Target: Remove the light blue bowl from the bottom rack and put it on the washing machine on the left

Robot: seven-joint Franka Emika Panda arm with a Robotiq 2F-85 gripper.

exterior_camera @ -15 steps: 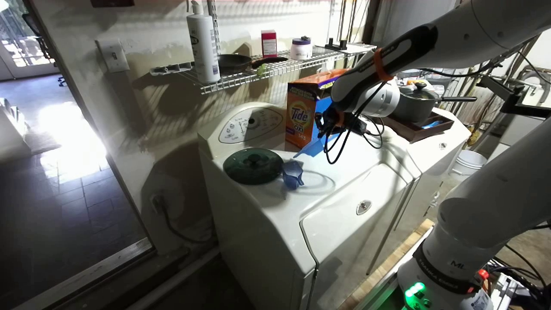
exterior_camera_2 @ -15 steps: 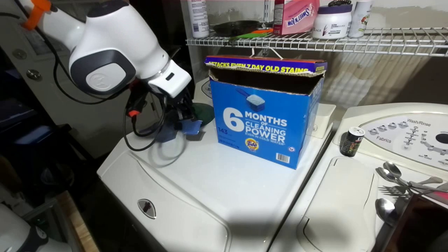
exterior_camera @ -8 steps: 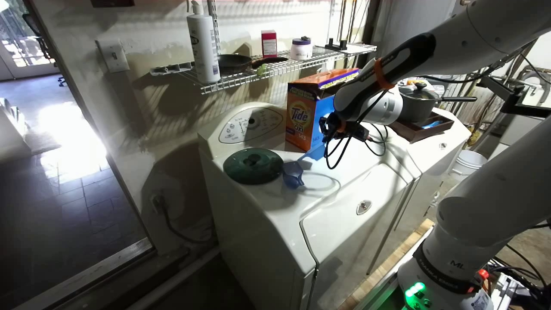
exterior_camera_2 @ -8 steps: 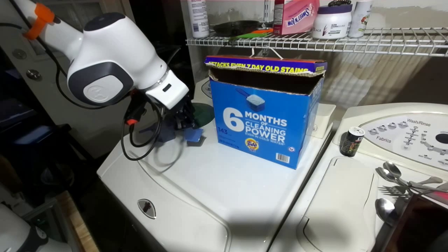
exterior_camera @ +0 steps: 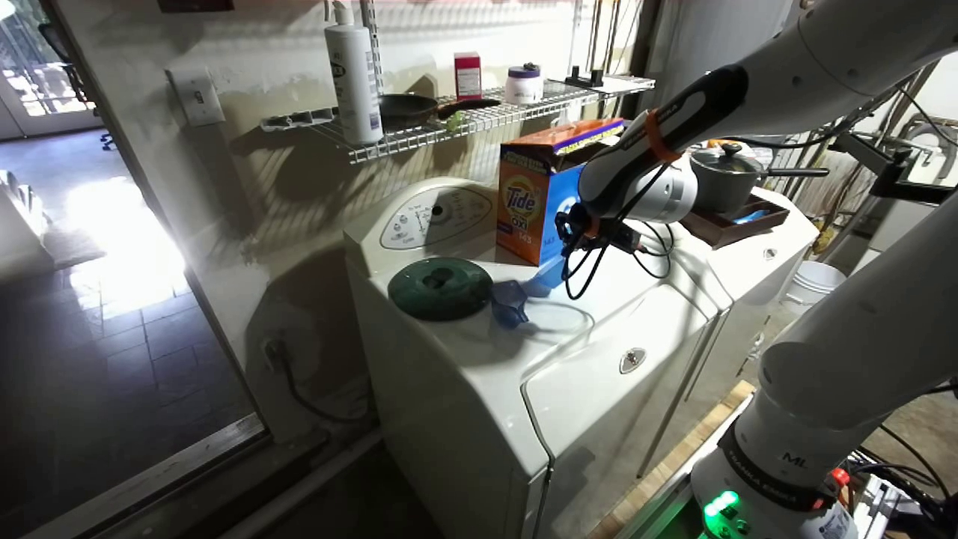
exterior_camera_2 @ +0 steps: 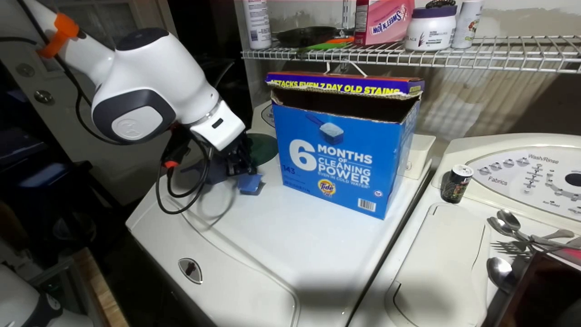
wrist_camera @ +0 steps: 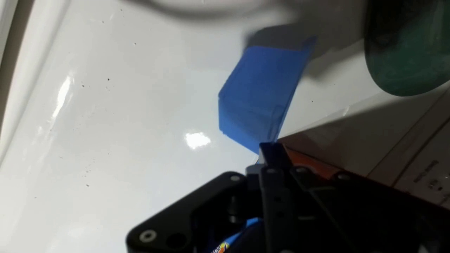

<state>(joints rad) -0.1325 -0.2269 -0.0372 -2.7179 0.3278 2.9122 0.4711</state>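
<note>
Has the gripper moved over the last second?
Yes, downward: in an exterior view the gripper now sits lower against the Tide box, which has stayed put.

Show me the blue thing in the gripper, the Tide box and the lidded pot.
Blue thing (wrist_camera: 262, 93): in the wrist view, middle of its broad side.
Tide box (exterior_camera_2: 340, 156): in an exterior view, its blue side.
Lidded pot (exterior_camera: 726, 187): in an exterior view, its grey wall below the lid.

The detergent box (exterior_camera_2: 336, 156) reads "6 MONTHS OF CLEANING POWER", "143" and "Tide"; its flap (exterior_camera_2: 342, 85), "7 DAY OLD STAINS". Above the box, a pink carton (exterior_camera_2: 383, 22) says "SWEET'N LOW"; right of the box in an exterior view, a console (exterior_camera_2: 529, 175) shows "Wash/Rinse" and "Fabrics".
</note>
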